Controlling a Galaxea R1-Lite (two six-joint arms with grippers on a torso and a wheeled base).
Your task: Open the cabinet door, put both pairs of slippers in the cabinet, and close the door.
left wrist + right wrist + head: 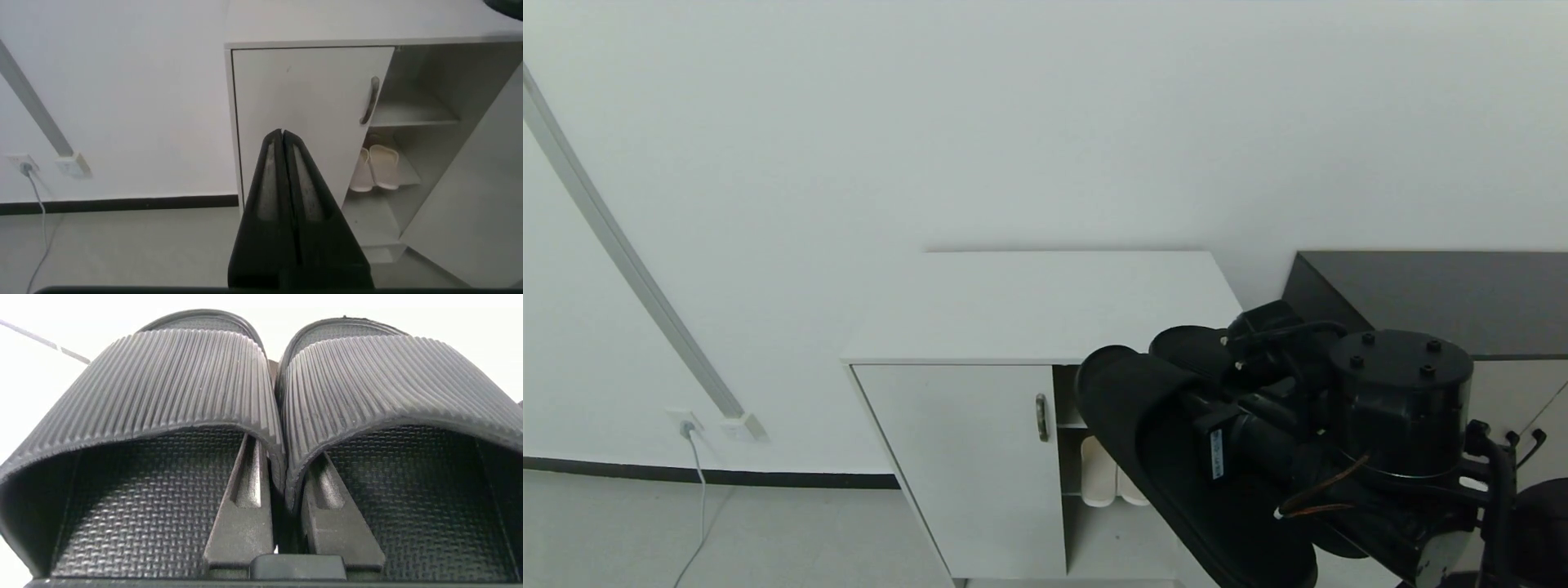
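Slippers point(163, 400), the black pair, sit pinched in my right hand point(282, 469) before the open cabinet point(1029, 302), white slippers point(374, 167) on its shelf point(411, 169); my left hand point(283, 139) is closed, empty.

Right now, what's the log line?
right gripper: holding black slippers | left gripper: shut, empty | white slippers: shelved | cabinet: open

The cabinet point(1029, 306) stands at centre. Its left door point(964, 465) is shut, with the handle point(1041, 417) at the door's 3 o'clock edge, and its right half is open. White slippers point(1104, 482) sit on a lower shelf inside. Black slippers point(1143, 408) at 4 o'clock, on the right arm point(1396, 408), cover part of the opening. A dark bench point(1445, 294) lies at 3 o'clock.
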